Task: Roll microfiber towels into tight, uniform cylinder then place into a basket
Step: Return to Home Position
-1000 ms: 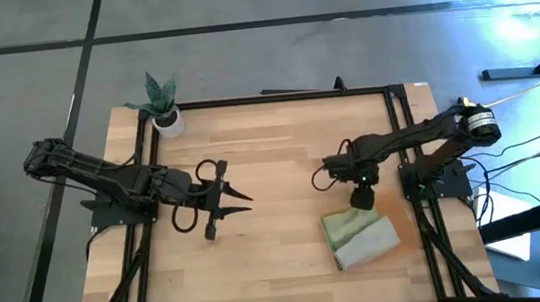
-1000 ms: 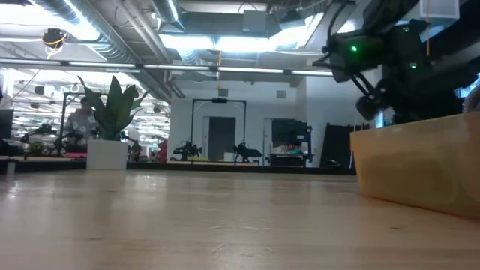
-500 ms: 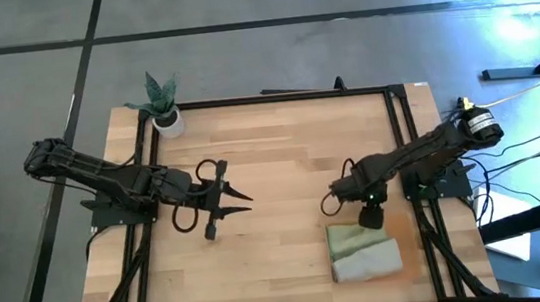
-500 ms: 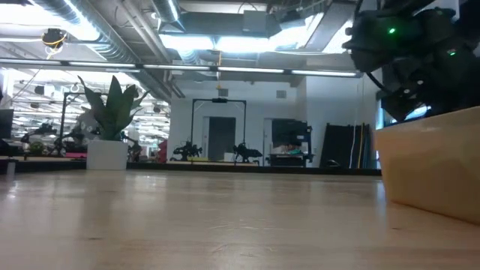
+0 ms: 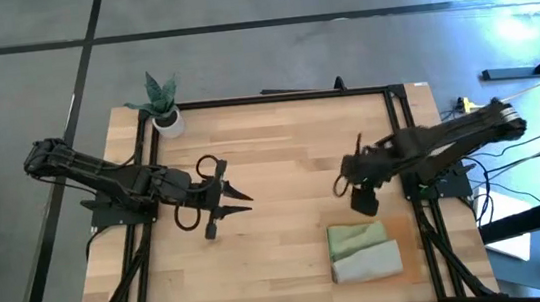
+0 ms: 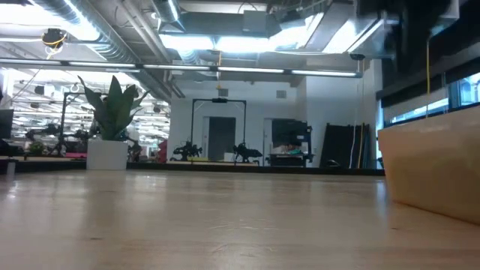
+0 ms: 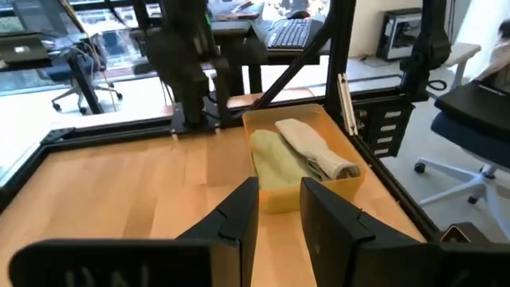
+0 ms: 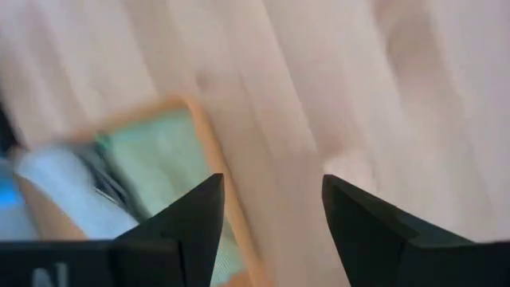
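Observation:
The orange-brown basket (image 5: 396,230) stands on the table near its right front corner. It also shows in the low view (image 6: 431,165) and the left wrist view (image 7: 351,187). Two bundled towels lie side by side in it, the sage green one (image 5: 345,239) and the grey one (image 5: 370,261). My right gripper (image 5: 346,188) hangs open above the table, just beyond the basket's far side, touching nothing. Its wrist view (image 8: 271,183) shows the basket's rim (image 8: 171,108), the green towel (image 8: 159,151) and the grey towel (image 8: 56,175). My left gripper (image 5: 245,200) waits open at the table's middle left.
A small potted plant (image 5: 162,102) stands at the far left corner and shows in the low view (image 6: 111,124). A black frame (image 5: 284,96) runs round the tabletop. Bare wood lies between the two grippers.
The basket, which lay askew under my right gripper, has turned square and slid a little toward the near right corner. My right gripper has then risen and drawn back from it toward the far edge. The towels stay in the basket.

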